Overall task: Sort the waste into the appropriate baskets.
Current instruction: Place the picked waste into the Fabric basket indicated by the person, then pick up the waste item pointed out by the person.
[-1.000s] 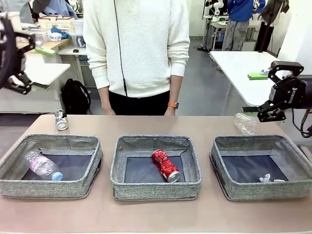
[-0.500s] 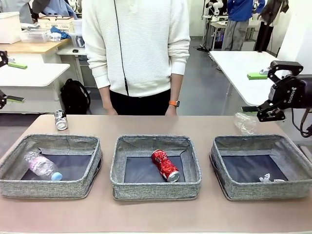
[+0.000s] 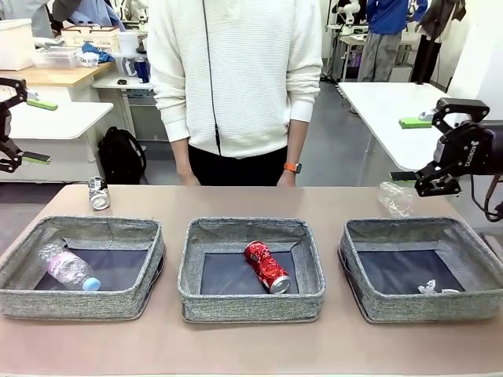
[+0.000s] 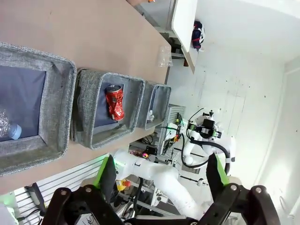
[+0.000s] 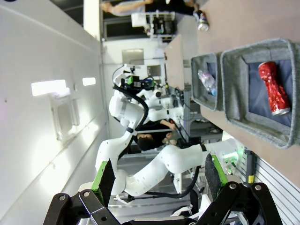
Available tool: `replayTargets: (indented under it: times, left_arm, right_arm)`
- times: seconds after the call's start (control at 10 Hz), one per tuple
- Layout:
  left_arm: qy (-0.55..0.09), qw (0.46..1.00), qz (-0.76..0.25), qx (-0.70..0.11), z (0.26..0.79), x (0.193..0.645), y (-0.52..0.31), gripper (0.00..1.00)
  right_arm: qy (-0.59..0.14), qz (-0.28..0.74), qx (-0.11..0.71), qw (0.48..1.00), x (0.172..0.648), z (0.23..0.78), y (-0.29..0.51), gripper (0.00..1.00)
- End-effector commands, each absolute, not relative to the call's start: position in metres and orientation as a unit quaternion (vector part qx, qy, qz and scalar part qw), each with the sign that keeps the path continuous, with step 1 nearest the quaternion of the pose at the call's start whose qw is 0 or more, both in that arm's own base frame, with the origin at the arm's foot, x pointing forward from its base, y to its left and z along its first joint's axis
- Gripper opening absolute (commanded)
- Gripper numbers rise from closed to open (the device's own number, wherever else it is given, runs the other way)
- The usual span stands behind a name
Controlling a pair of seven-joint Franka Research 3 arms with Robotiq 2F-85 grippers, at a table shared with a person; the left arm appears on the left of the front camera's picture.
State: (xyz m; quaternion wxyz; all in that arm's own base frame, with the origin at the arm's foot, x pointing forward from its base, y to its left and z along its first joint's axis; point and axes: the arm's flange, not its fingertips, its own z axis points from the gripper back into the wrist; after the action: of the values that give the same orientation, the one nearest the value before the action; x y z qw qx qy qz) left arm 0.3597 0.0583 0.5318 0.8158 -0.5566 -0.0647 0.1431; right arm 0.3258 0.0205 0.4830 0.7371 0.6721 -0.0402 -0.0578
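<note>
A pink-labelled bottle lies in the left basket, and a red can lies in the middle basket. In the right basket sits a small white scrap. A silver and black can stands on the table behind the left basket. A clear label-less bottle lies behind the right basket. My left gripper hangs open off the table's left end, high up. Above the clear bottle my right gripper stands open. Both wrist views show empty jaws, with the red can far off.
A person in a white sweater stands at the far edge of the table, hands down behind it. White tables stand at the left and the right in the room behind. Bare tabletop runs in front of the baskets.
My left gripper has drawn back from close to the camera to the picture's left edge. The person has shifted a little to the right. The right arm has stayed still.
</note>
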Motion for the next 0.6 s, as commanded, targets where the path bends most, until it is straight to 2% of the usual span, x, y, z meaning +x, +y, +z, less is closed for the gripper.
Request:
replayTargets:
  times: [0.0,0.5]
  left_arm:
    - [-0.067,0.809,0.143,-0.566,0.5347,0.3613,0.0605,1.0]
    - [-0.067,0.809,0.143,-0.566,0.5347,0.3613,0.0605,1.0]
  right_arm:
    - [-0.041,-0.059,0.679,0.731,0.3263,0.4861,0.0209,1.0]
    - [-0.041,-0.059,0.679,0.731,0.3263,0.4861,0.0209,1.0]
